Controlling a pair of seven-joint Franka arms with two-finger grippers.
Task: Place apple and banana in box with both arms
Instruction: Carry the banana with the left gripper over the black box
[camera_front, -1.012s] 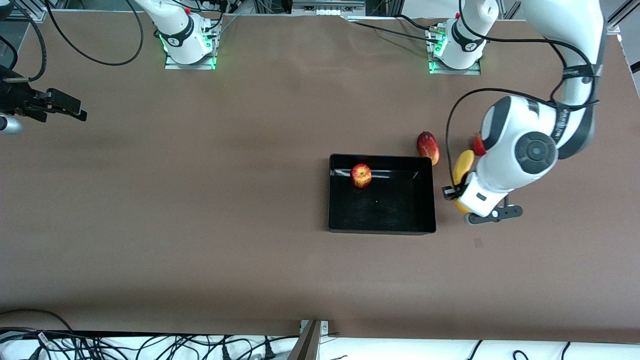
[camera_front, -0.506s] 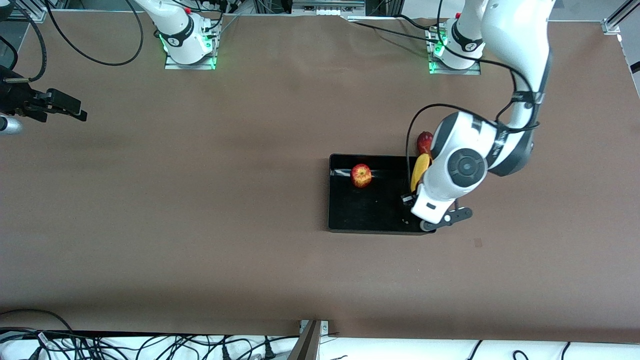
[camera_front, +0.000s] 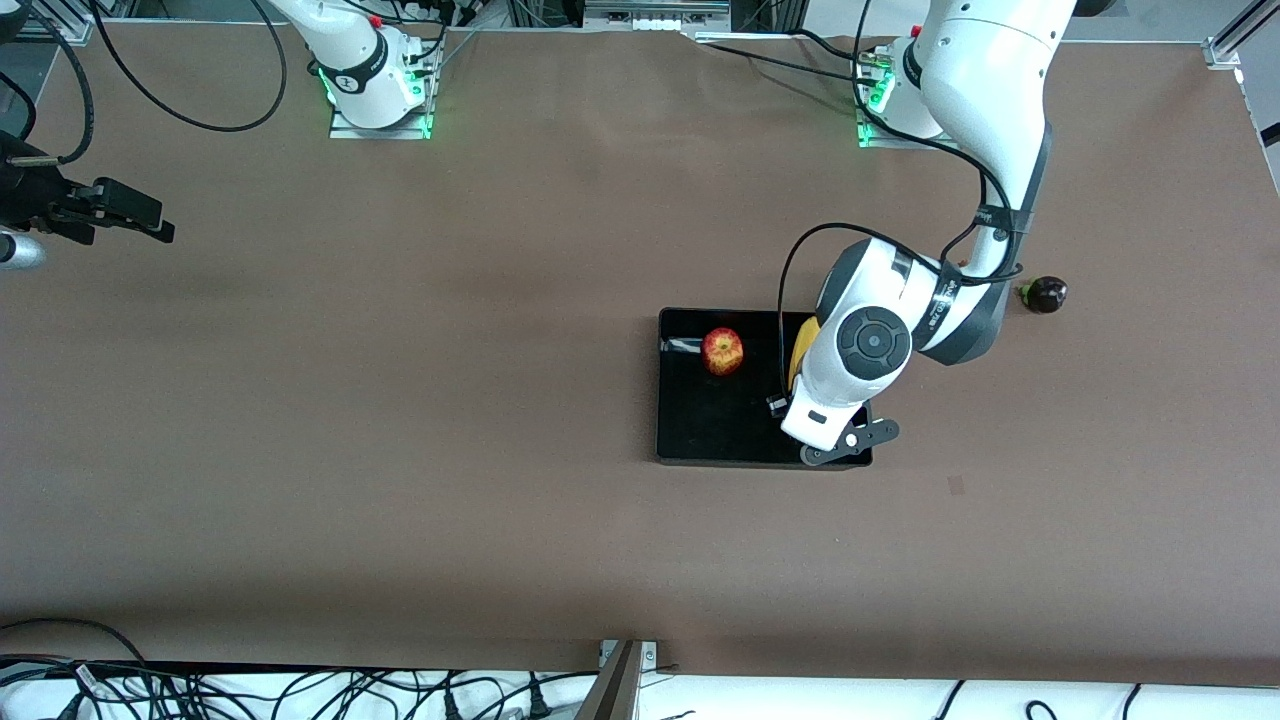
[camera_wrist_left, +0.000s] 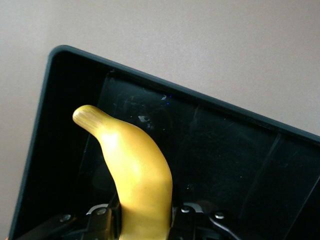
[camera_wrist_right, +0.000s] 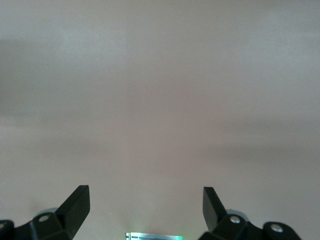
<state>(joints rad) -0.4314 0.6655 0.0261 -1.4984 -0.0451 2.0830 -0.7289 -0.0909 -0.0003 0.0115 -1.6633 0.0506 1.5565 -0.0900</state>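
Observation:
The black box (camera_front: 720, 430) lies on the brown table, and the red-and-yellow apple (camera_front: 722, 351) rests inside it close to the wall on the robots' side. My left gripper (camera_wrist_left: 145, 220) is shut on the yellow banana (camera_front: 802, 350), held in the air over the box's end toward the left arm. In the left wrist view the banana (camera_wrist_left: 131, 165) juts out from between the fingers above the box's glossy floor (camera_wrist_left: 225, 150). The left wrist hides the fingers in the front view. My right gripper (camera_front: 135, 218) waits open over the table's edge at the right arm's end, with only bare table between its fingers (camera_wrist_right: 77, 205).
A small dark round fruit (camera_front: 1046, 294) sits on the table toward the left arm's end, apart from the box. The two arm bases (camera_front: 378, 95) stand along the robots' edge of the table. Cables (camera_front: 300, 690) run along the edge nearest the front camera.
The left arm has carried the banana from beside the box to above its inside. The dark round fruit has come into view; the red-yellow oval fruit is now covered by the arm. The right arm has stayed still.

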